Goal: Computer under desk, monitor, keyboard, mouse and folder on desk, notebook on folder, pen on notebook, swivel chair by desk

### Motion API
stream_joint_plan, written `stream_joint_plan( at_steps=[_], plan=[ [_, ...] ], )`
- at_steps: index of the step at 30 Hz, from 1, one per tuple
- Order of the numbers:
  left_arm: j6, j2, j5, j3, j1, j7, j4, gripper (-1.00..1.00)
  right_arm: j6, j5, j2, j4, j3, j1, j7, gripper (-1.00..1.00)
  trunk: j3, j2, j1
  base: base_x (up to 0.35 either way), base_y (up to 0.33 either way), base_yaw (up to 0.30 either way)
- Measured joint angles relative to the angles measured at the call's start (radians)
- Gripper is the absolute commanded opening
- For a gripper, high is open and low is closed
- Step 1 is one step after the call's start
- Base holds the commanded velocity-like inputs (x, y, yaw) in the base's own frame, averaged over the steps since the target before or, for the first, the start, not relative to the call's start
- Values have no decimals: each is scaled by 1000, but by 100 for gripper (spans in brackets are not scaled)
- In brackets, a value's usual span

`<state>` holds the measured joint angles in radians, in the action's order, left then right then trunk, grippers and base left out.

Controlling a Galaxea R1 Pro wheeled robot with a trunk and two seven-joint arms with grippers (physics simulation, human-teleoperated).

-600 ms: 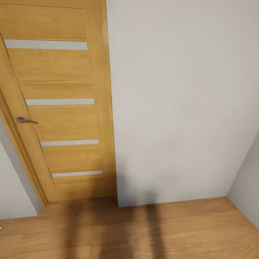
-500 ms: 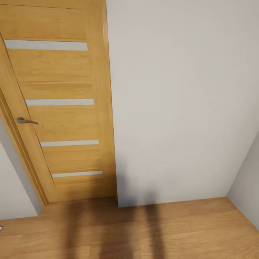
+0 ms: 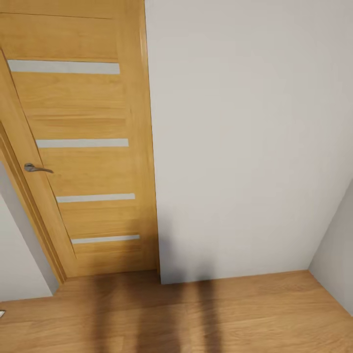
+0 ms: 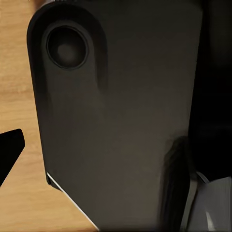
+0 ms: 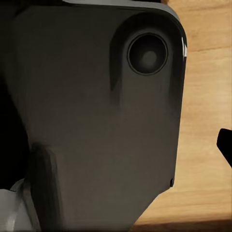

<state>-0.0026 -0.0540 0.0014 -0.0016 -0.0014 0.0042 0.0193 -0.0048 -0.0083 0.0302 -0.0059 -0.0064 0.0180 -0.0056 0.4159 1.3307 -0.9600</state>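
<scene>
Head cam faced a room corner: plain grey wall [image 3: 245, 147] straight ahead, a second wall [image 3: 338, 264] angling in at far right. Wooden door [image 3: 83, 147] at left, oak finish with four narrow frosted strips, metal lever handle [image 3: 37, 168] on its left edge; the door stood shut, with its frame [image 3: 29, 230] running down at left. Wood-plank floor [image 3: 196, 318] along the bottom, with two dark vertical shadow bands [image 3: 162, 314] across it near the door's foot. Desk, monitor, keyboard, mouse, pen and swivel chair: location couldn't be read from these views. Left wrist cam looked at a dark robot body panel [image 4: 121, 125] with a round recess [image 4: 66, 47], floor beside it. Right wrist cam showed the same: dark panel [image 5: 96, 121], round recess [image 5: 147, 54], floor alongside. Claw state on both arms: can't tell, fingers weren't distinguishable.
</scene>
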Motion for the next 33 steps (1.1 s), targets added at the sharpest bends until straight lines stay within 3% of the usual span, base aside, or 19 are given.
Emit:
stream_joint_plan(
  at_steps=[10,22,29,33],
  plan=[
    [-2,0,0,-1,0,0,0,100,0,-2,2,0,0,0,1,100,-31,-70,38,0,0,12],
    [-3,3,-4,-4,0,1,1,100,-27,-1,2,-1,-3,0,0,100,-69,-154,84,0,0,231],
    [-4,10,-1,-2,0,1,28,100,-286,1,1,0,2,0,0,100,-91,-203,111,0,0,285],
    [-3,24,4,-1,0,1,134,100,-384,1,1,-11,4,1,0,100,-104,-231,127,0,0,286]
  ],
)
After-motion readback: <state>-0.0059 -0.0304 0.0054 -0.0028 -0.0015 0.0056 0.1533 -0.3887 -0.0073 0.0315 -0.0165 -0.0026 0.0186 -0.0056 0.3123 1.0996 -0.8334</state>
